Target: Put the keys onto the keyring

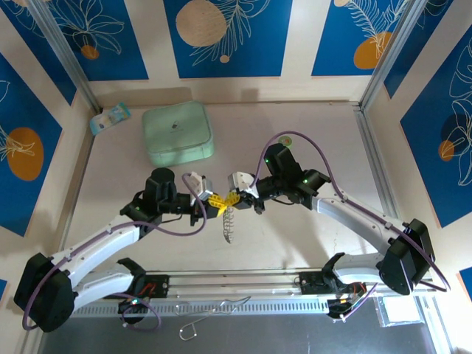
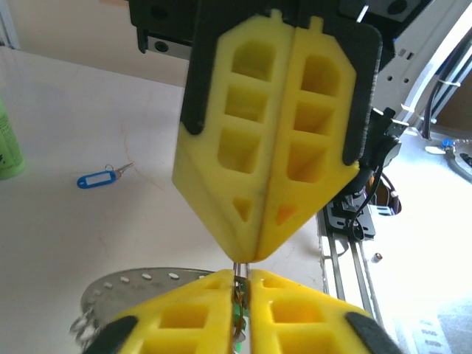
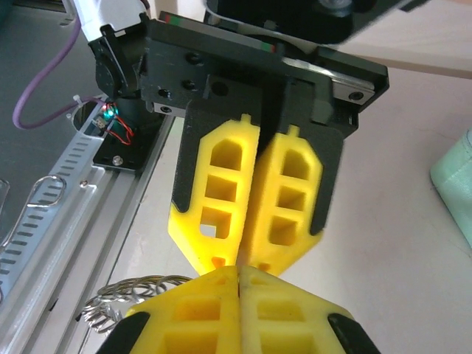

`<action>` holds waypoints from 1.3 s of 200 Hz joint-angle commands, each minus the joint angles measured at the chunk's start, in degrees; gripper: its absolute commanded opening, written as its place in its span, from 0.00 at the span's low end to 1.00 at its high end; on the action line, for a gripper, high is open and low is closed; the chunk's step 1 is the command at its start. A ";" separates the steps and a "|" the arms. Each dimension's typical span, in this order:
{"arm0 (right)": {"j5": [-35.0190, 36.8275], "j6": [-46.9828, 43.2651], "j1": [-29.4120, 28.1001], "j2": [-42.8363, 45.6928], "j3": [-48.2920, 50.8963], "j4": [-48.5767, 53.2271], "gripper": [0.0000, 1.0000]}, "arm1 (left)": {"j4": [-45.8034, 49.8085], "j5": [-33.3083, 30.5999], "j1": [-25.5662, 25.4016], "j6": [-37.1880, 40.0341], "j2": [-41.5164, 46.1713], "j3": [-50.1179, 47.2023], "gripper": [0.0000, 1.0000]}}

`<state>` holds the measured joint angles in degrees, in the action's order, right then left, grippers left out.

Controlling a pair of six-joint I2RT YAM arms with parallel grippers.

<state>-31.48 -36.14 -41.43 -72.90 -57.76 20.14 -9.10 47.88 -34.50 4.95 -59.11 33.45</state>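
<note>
left gripper [image 2: 240, 280]: yellow plastic fingers closing on a green sliver in the seam; we read it as the green key [image 2: 237, 318]
right gripper [image 3: 237, 276]: pressed together, tip to tip with the left; we cannot tell if it nips anything
keyring [image 1: 228, 225]: just below the meeting tips, long axis toward the near edge; silvery, bumpy rim
blue key [image 2: 98, 179]: flat on the table, well apart; plastic head, short metal shaft
next: we judge the shaft must line up with the ring
</note>
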 commanded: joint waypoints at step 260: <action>38.86 37.87 -15.49 -8.94 19.91 -47.58 0.54 | 50.95 -40.42 -5.14 -71.60 -11.90 30.13 0.00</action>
<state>1.48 0.51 -57.30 -80.38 -39.33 -20.36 36.67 5.50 -39.00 -62.30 -70.65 60.58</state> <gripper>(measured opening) 0.525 0.056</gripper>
